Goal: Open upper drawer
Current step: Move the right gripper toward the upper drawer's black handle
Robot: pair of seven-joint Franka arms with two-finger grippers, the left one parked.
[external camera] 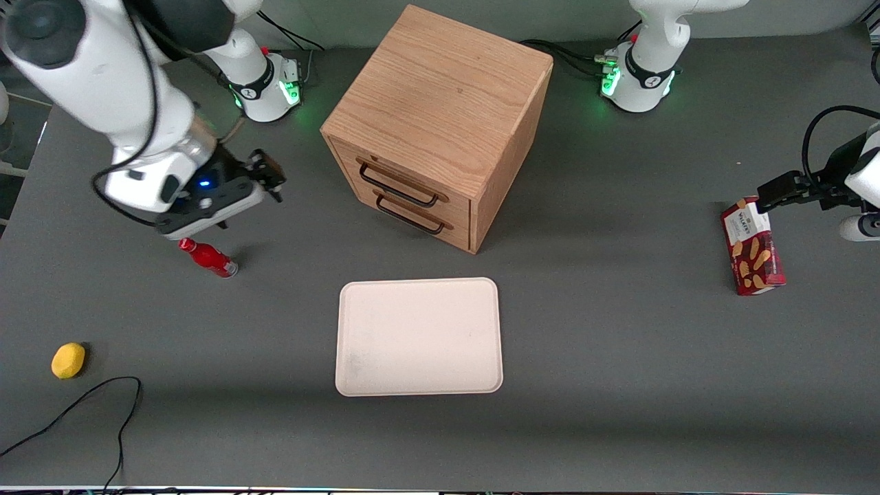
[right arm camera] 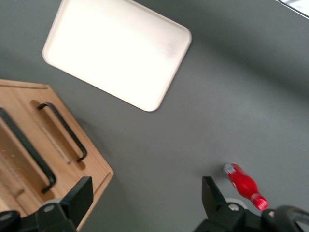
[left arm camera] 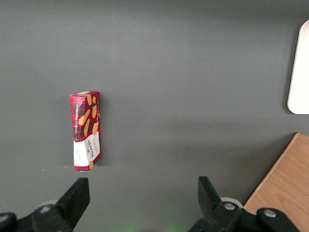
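Observation:
The light-oak cube cabinet [external camera: 440, 89] stands at the middle of the table with two drawers in its front. The upper drawer [external camera: 407, 177] is shut, and its thin black bar handle [external camera: 397, 185] lies flat along the front. The twin lower drawer [external camera: 419, 227] sits under it. In the right wrist view the upper drawer's handle [right arm camera: 28, 151] and the lower drawer's handle [right arm camera: 63, 130] both show. My right gripper [external camera: 273, 175] hangs above the table, apart from the cabinet toward the working arm's end. It is open and empty [right arm camera: 145, 200].
A white tray [external camera: 418, 337] lies in front of the cabinet, nearer the front camera. A red bottle [external camera: 208, 258] stands just below the gripper. A yellow lemon [external camera: 68, 360] and a black cable [external camera: 103, 399] lie nearer the camera. A red biscuit box [external camera: 751, 247] lies toward the parked arm's end.

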